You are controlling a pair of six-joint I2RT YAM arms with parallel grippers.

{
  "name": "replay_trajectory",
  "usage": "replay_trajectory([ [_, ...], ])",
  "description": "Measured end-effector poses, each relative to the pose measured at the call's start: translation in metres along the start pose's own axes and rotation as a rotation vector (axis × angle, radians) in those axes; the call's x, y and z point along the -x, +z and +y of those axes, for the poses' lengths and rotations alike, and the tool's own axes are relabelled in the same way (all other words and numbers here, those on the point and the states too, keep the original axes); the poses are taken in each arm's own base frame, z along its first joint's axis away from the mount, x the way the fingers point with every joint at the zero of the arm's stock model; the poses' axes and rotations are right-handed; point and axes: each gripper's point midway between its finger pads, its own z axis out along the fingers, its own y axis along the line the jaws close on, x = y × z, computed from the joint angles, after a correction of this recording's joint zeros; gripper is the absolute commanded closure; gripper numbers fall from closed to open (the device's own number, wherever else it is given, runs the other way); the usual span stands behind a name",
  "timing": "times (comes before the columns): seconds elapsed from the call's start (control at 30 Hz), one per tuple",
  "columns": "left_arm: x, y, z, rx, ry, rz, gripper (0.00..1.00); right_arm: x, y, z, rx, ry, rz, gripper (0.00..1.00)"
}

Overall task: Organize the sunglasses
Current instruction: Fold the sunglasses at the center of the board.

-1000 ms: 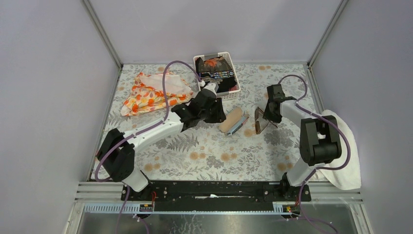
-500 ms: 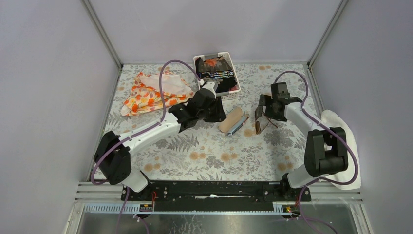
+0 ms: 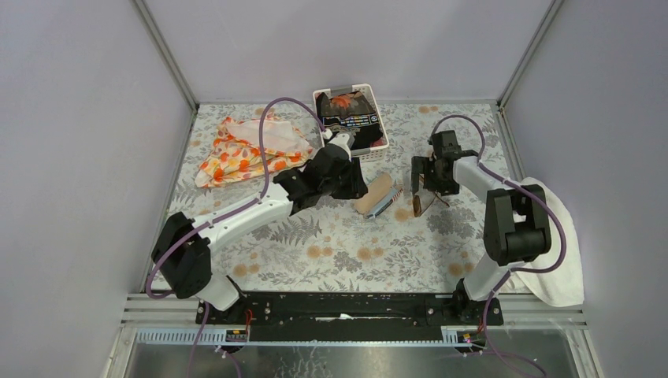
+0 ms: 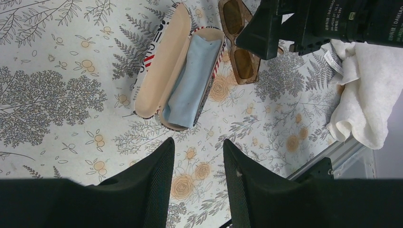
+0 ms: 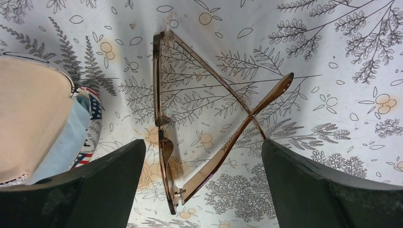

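The sunglasses (image 3: 423, 198) lie on the flowered tablecloth just right of the open tan case (image 3: 376, 194). Their brown front (image 5: 158, 90) shows edge-on in the right wrist view, with the two temple arms crossed behind it. My right gripper (image 3: 420, 175) hangs over them, open wide, with one finger on each side and neither touching them (image 5: 203, 156). A light blue cloth (image 4: 190, 88) lies in one half of the case (image 4: 159, 71). My left gripper (image 3: 356, 186) hovers left of the case, open, with only tablecloth between its fingers (image 4: 198, 149).
A white basket (image 3: 380, 145) with dark packets stands behind the case. An orange flowered cloth (image 3: 248, 150) lies at the back left. A white towel (image 3: 555, 244) hangs over the table's right edge. Metal frame posts and walls close in the table.
My right gripper has opened wide and shifted a little left over the sunglasses, which now lie free. The left arm has barely moved.
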Motion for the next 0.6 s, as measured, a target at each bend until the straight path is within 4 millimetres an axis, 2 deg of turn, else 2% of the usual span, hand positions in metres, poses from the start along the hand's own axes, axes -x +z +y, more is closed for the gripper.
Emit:
replay_trajectory([
  [0.6, 0.002, -0.004, -0.001, -0.003, 0.001, -0.01, 0.52, -0.008, 0.029, -0.002, -0.016, 0.008, 0.053, 0.02],
])
